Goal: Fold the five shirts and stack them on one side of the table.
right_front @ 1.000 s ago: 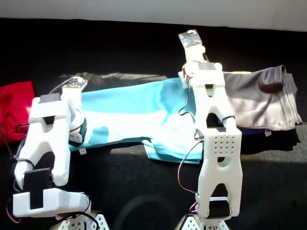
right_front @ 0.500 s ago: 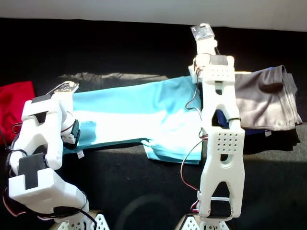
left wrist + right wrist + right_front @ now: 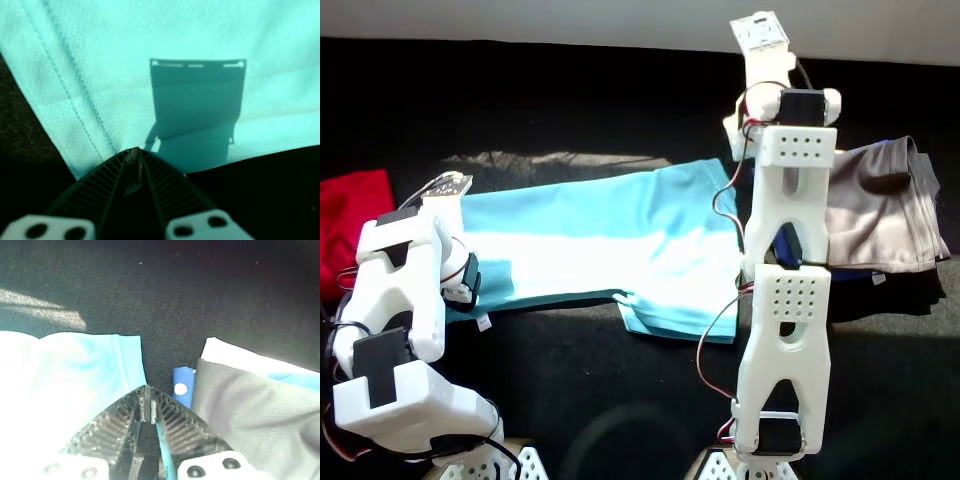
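Note:
A teal shirt (image 3: pixel 600 240) lies spread across the middle of the black table. My left gripper (image 3: pixel 134 157) is shut on its hem near the left front corner (image 3: pixel 470 290). In the left wrist view the teal cloth (image 3: pixel 200 50) carries the shadow of the camera board. My right gripper (image 3: pixel 148 407) is shut and empty above the shirt's right edge, close to the far right corner (image 3: pixel 735 150). To the right, a grey shirt (image 3: pixel 880 210) lies folded on top of a stack (image 3: pixel 260 400).
A red shirt (image 3: pixel 350 225) lies crumpled at the table's left edge. A blue polka-dot cloth (image 3: pixel 182 385) pokes out from under the grey stack, just beside the teal shirt's edge. A white wall runs along the far side of the table.
The right arm has stretched toward the far edge and to the right, and the left arm has pulled back to the left. The teal shirt between them now lies flatter and wider.

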{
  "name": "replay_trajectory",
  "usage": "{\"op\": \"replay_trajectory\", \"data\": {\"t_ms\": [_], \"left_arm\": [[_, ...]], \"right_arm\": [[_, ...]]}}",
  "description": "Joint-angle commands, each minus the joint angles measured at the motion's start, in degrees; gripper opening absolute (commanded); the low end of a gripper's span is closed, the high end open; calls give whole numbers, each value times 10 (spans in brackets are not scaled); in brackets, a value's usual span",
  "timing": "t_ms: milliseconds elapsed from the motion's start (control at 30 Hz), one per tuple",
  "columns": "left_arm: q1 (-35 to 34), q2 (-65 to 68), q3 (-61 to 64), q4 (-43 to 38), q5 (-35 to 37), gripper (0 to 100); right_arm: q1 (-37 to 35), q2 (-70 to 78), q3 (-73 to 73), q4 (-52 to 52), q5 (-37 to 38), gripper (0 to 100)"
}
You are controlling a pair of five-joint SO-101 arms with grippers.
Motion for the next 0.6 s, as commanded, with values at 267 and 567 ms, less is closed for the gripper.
{"op": "replay_trajectory", "data": {"t_ms": [267,567], "left_arm": [[-20,1,2,-16,-4,9],[-20,2,2,-16,-4,9]], "right_arm": [[-52,-155,-33,11,-2,8],[-125,-453,393,11,-2,12]]}}
